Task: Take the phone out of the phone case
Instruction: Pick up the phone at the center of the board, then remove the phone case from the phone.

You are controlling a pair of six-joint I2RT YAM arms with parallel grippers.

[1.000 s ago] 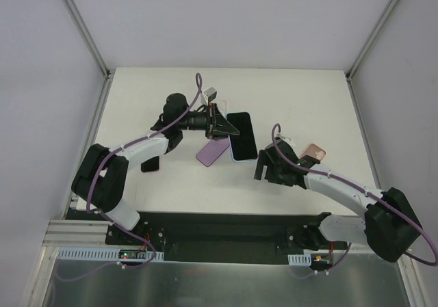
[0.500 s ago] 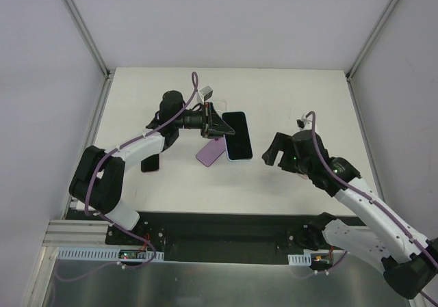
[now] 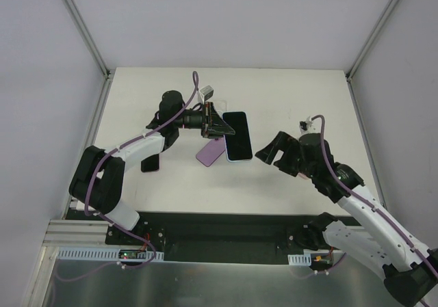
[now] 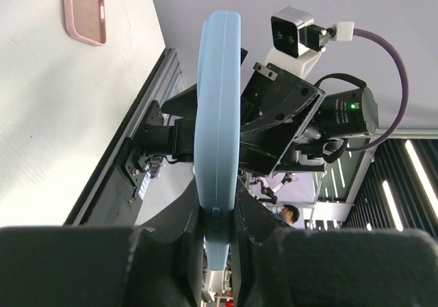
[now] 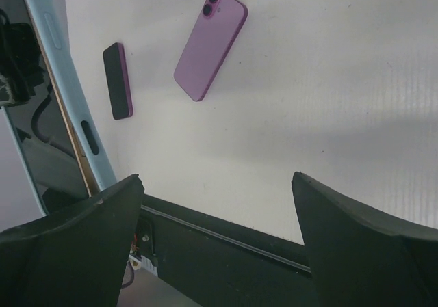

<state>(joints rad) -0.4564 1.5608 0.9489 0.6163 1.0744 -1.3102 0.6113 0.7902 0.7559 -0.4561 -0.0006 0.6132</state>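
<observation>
The left hand [image 4: 217, 218] pinches one long side of the blue phone case [image 4: 217, 102], phone [image 3: 237, 135] inside — up in the air, just right of the purple phone [image 3: 213, 152] on the counter [image 3: 294, 102]. The right hand [image 3: 268, 148] hangs further right, fingers [image 5: 75, 232] spread wide. It should grip the free rim and peel slowly. The left wrist view shows a pink case [image 4: 84, 9].

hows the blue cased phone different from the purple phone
The blue cased phone is clamped at one long side by the left gripper; the purple phone lies loose on the table. The blue cased phone shows its dark screen to the top camera; the purple phone lies back up, camera lenses showing. Both are slim rectangular handsets.
</observation>
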